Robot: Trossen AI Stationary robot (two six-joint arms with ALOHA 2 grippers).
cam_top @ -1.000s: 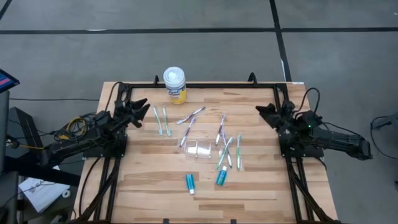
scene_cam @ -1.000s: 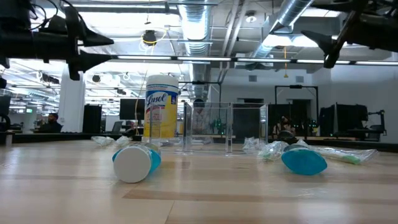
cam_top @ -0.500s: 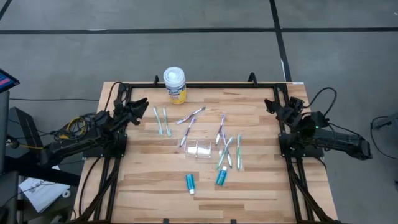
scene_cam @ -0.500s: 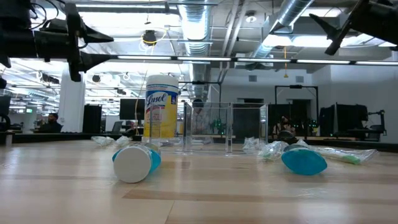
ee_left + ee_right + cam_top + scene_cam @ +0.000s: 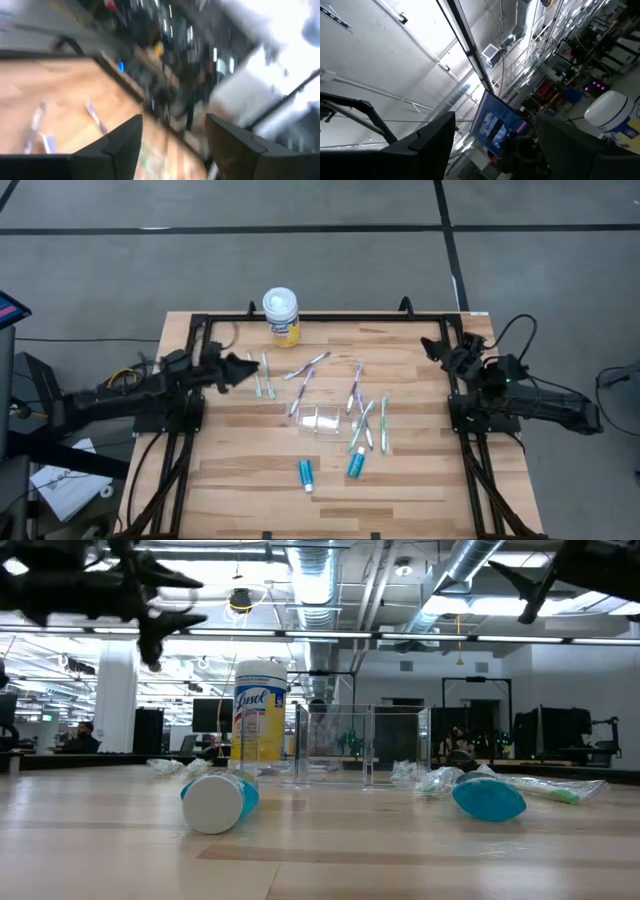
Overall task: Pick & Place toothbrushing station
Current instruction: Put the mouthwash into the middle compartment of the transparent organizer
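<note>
A clear plastic cup (image 5: 318, 421) (image 5: 360, 745) rests on the wooden table near its middle. Several thin toothbrushes lie flat around it: a pair (image 5: 261, 376) at the left, others (image 5: 305, 372) (image 5: 354, 388) farther back, and more (image 5: 366, 426) on the cup's right. Two blue toothpaste tubes (image 5: 306, 474) (image 5: 356, 464) lie nearer the front edge. My left gripper (image 5: 245, 367) (image 5: 176, 602) (image 5: 172, 145) hovers open, high above the table, just left of the toothbrush pair. My right gripper (image 5: 435, 348) (image 5: 512, 580) (image 5: 495, 145) is open at the table's right edge, tipped upward.
A Lysol wipes canister (image 5: 281, 316) (image 5: 260, 725) stands at the table's far edge. A black rail frame (image 5: 330, 317) runs along the table's far side and down both sides by the arm bases. Bare wood shows at the near left (image 5: 230, 480).
My left gripper has reached out from its resting place toward the table's middle, staying level and rolling, and now hovers beside the left pair of toothbrushes. My right gripper has risen slightly and tipped upward. Nothing on the table has moved.
</note>
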